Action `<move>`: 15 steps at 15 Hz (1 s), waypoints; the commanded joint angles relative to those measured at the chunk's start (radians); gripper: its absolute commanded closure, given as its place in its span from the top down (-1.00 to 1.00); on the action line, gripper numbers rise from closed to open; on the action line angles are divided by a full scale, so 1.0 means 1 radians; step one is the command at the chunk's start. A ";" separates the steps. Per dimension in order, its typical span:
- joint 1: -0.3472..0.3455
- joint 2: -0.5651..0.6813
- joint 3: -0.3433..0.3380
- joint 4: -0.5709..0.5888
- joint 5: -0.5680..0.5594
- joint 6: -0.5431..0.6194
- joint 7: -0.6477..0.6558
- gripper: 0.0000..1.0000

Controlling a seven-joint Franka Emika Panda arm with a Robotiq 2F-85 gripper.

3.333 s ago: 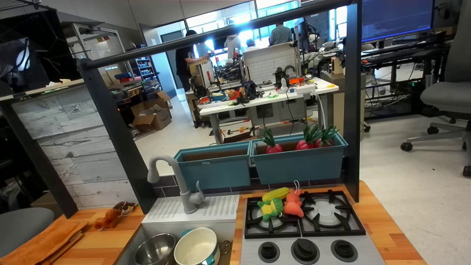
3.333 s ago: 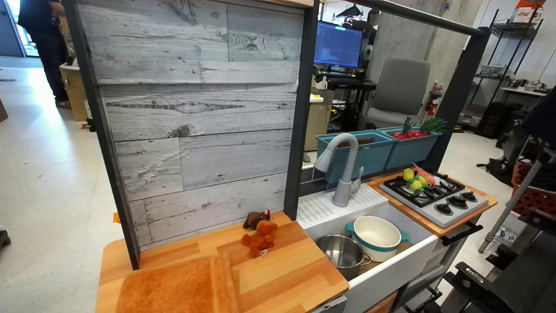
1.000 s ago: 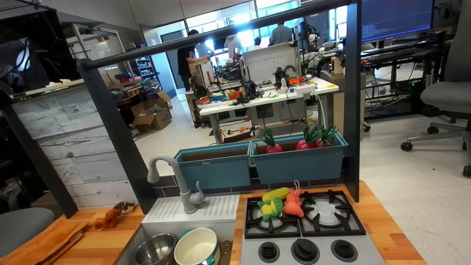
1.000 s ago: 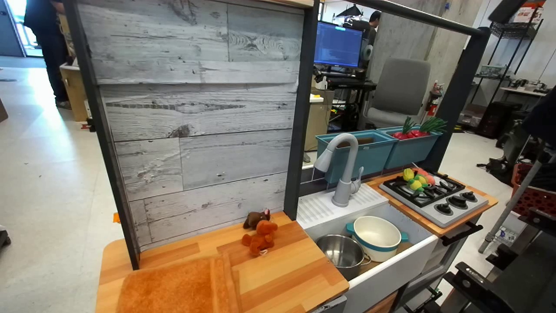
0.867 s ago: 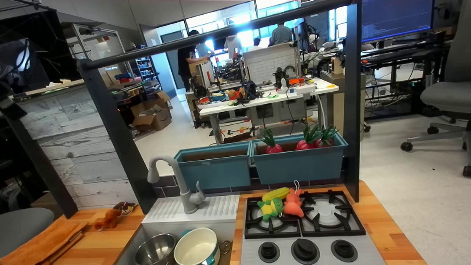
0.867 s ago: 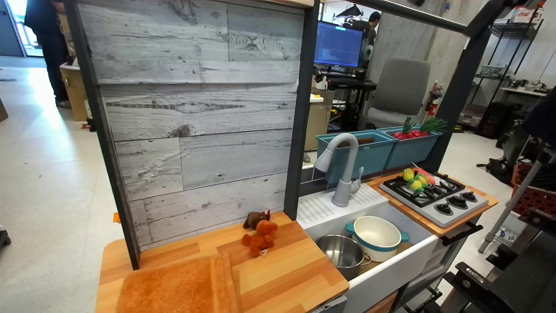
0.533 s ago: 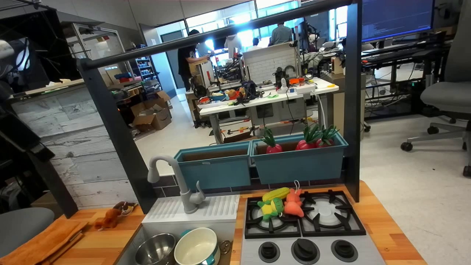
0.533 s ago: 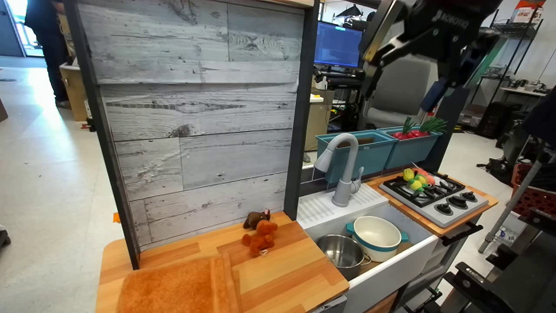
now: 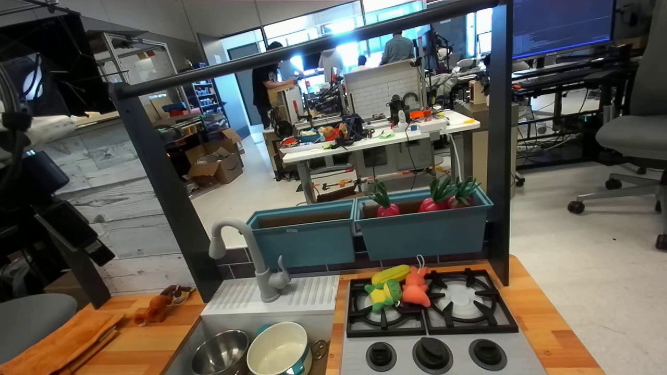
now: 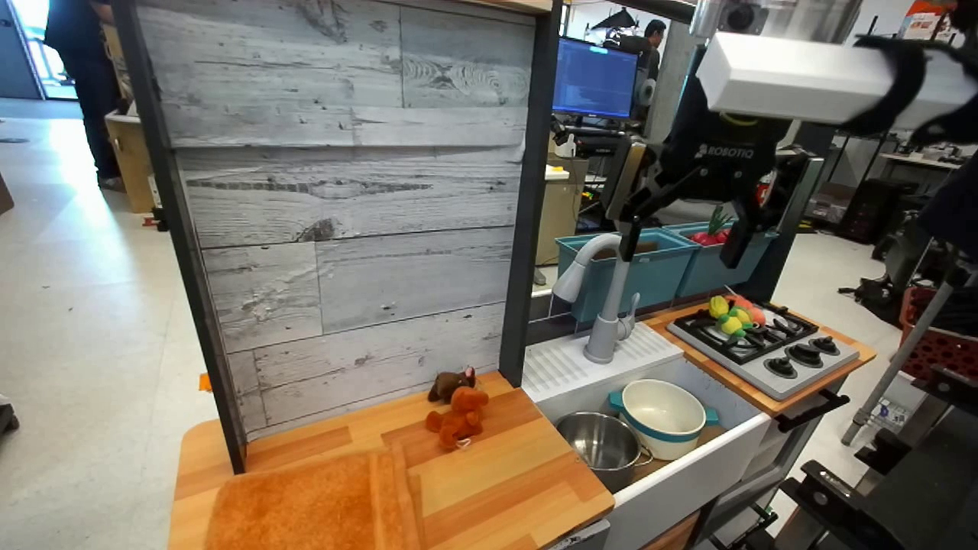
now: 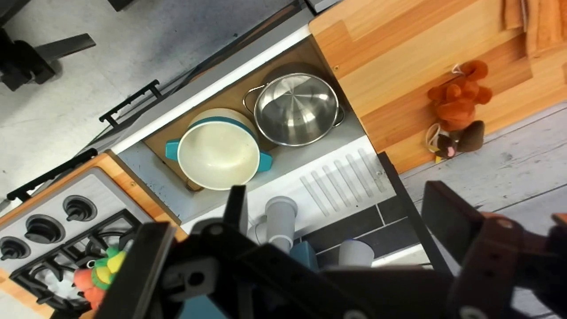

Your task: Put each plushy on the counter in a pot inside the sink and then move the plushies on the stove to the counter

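Presumably the step in hand is the first pick from the bench [image 10: 527, 489]. The end effector [image 10: 682, 246] hangs high near the tap [image 10: 603, 340], its jaws spread wide with nothing between them. To do this well, it should swing clear of the tap, settle over the orange toy [image 10: 461, 416], come down straight with a finger either side of the body, and close gently, since plush ought to squash. Taking that one first seems wise: the dark brown toy [image 10: 449, 386] lies behind it, near the plank panel [image 10: 367, 267]; whether the two touch is hard to tell. Each should then be let go low inside the steel pot [image 11: 297, 109] in the sink [image 10: 688, 489].

Two toys lie on the bench, plus one orange towel [image 10: 306, 504]; three sit on the stove [image 9: 354, 354], a corn toy [image 9: 391, 273], a green-and-yellow toy [image 9: 384, 294] and a coral toy [image 9: 415, 289]; two pots stand in the sink, the steel one and a cream pot [image 11: 218, 155]; one tap, three knobs [image 9: 432, 355], two planters [image 9: 302, 239] and three toy radishes [image 9: 388, 210].
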 commanded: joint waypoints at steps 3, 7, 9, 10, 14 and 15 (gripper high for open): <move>0.119 -0.039 -0.118 -0.020 0.069 0.007 -0.070 1.00; 0.279 0.115 -0.233 0.111 0.127 0.007 0.106 1.00; 0.393 0.229 -0.310 0.199 0.080 0.018 0.251 1.00; 0.446 0.279 -0.355 0.234 0.058 0.055 0.323 1.00; 0.707 0.537 -0.613 0.406 -0.113 0.302 0.638 1.00; 0.761 0.603 -0.671 0.449 -0.141 0.362 0.712 1.00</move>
